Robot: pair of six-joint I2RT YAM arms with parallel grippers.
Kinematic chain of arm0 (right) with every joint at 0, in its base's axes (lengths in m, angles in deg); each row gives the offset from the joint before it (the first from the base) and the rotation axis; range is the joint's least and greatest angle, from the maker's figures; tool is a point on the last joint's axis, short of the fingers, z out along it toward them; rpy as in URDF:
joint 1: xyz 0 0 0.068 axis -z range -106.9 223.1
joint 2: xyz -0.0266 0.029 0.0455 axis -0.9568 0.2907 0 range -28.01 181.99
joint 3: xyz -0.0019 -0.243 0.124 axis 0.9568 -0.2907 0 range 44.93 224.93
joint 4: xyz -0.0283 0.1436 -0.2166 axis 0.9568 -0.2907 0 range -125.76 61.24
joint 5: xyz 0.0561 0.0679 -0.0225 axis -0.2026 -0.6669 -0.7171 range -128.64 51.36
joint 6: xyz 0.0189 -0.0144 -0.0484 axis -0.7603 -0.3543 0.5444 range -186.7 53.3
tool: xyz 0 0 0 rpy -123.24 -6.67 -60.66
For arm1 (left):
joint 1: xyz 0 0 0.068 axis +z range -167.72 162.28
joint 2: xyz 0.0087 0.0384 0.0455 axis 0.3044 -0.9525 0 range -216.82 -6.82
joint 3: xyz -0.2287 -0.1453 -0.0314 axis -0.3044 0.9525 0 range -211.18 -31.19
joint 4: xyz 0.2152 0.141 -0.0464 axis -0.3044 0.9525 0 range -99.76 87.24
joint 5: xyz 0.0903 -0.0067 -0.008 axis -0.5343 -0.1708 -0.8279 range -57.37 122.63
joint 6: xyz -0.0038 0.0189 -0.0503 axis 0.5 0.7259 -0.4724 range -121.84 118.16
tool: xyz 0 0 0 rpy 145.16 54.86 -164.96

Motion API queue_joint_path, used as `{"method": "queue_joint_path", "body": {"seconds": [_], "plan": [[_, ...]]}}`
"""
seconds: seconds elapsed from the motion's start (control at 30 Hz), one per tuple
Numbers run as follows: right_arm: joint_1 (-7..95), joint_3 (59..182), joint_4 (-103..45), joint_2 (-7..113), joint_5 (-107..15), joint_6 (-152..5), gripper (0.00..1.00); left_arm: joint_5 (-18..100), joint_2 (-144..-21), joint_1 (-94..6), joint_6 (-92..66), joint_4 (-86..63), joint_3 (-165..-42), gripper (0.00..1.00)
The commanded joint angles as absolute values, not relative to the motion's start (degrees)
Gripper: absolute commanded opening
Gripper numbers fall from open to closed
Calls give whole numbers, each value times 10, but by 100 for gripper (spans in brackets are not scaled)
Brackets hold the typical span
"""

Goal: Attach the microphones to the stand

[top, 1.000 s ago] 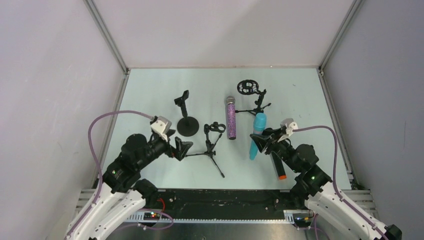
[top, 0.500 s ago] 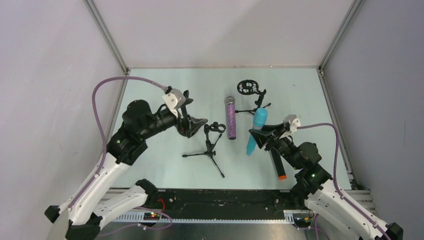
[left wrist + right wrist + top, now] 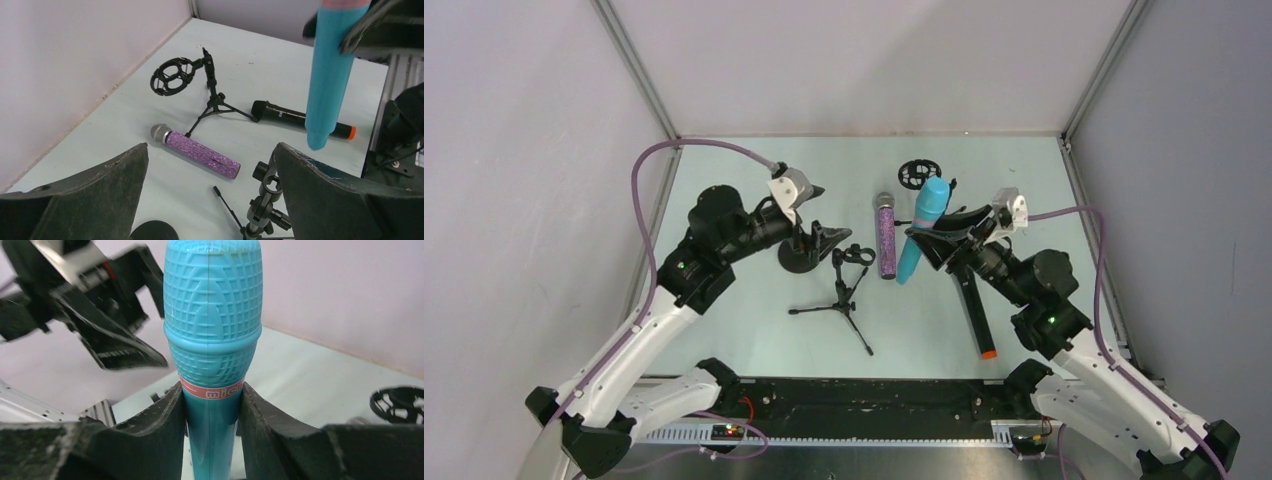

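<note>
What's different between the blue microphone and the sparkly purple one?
The blue microphone is clamped in the right gripper, clear of the table and tilted; the purple microphone lies flat on it, untouched. The blue one's head is a moulded blue grid; the purple one's is silver mesh above a glittery body. Both are handheld stick mics.

Blue mic (image 3: 929, 200) aloft; purple mic (image 3: 886, 240), black mic (image 3: 977, 320) flat

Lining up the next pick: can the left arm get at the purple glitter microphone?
Probably yes. The left end effector is open and empty, and the purple glitter microphone lies flat, uncovered. The small tripod stand and the held light blue microphone flank it closely.
</note>
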State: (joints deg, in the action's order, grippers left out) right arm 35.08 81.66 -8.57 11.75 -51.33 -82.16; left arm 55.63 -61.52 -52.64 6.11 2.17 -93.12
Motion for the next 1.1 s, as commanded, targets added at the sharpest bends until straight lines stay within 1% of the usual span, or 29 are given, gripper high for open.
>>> {"method": "queue_joint_path", "body": {"seconds": [0.0,0.33,0.47,0.63,0.83,1.0,1.07], "plan": [[351,867,-16,110,-550,-832,0,596,-602,-529,89,-19,-906,100],[352,888,46,107,-576,-795,0,722,-566,-529,159,-24,-836,100],[351,896,74,119,-578,-789,0,747,-573,-528,161,-24,-825,100],[352,904,119,151,-601,-800,0,763,-592,-529,161,-21,-825,100],[349,923,137,192,-635,-828,0,774,-596,-529,166,-13,-820,98],[342,923,150,219,-631,-833,0,768,-594,-529,173,-10,-808,95],[335,923,170,233,-630,-837,0,746,-593,-529,179,-7,-804,95]]}}
